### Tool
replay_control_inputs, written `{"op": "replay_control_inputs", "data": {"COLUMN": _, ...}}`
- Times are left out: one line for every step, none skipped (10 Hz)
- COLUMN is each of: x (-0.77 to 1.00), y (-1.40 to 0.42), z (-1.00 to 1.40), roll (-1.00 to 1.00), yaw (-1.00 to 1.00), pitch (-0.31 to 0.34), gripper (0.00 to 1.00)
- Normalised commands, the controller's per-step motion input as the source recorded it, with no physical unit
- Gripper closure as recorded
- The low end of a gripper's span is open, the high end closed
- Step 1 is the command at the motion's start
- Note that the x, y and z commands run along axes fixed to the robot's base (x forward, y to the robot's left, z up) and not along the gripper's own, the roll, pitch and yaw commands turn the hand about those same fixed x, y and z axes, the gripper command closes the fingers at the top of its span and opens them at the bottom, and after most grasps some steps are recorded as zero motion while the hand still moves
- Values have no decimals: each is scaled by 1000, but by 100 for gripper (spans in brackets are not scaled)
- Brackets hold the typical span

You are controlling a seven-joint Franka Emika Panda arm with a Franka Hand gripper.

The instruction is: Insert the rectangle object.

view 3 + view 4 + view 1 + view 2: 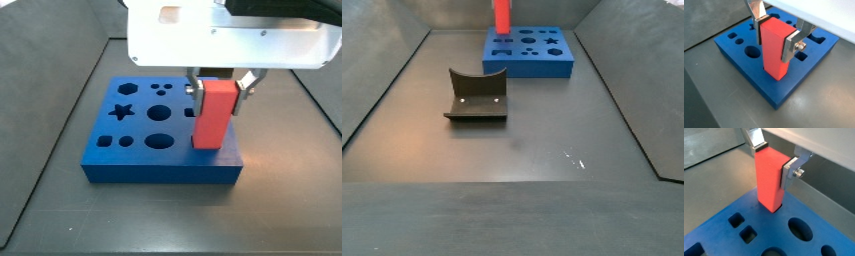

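My gripper (774,37) is shut on the rectangle object (773,50), a tall plain red bar held upright by its upper part. The silver fingers (789,172) press on two opposite sides. The bar's lower end stands at the top face of the blue holed block (747,70), close to one corner of it (769,203); I cannot tell whether it touches. In a side view the bar (214,115) is over the block's right part (160,150), under the gripper (218,88). In a side view from far off, bar (501,15) and block (529,55) are at the back.
The block's top has several shaped holes: round ones (801,228), square ones (748,233) and a star (122,112). A dark grey curved holder (476,95) stands on the floor well in front of the block. Dark walls (396,70) bound the floor.
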Motion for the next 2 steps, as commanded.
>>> {"op": "replay_control_inputs", "data": {"x": -11, "y": 0, "z": -29, "roll": 0, "yaw": 0, "pitch": -53, "gripper": 100}}
{"op": "replay_control_inputs", "data": {"x": 0, "y": 0, "z": 0, "roll": 0, "yaw": 0, "pitch": 0, "gripper": 100}}
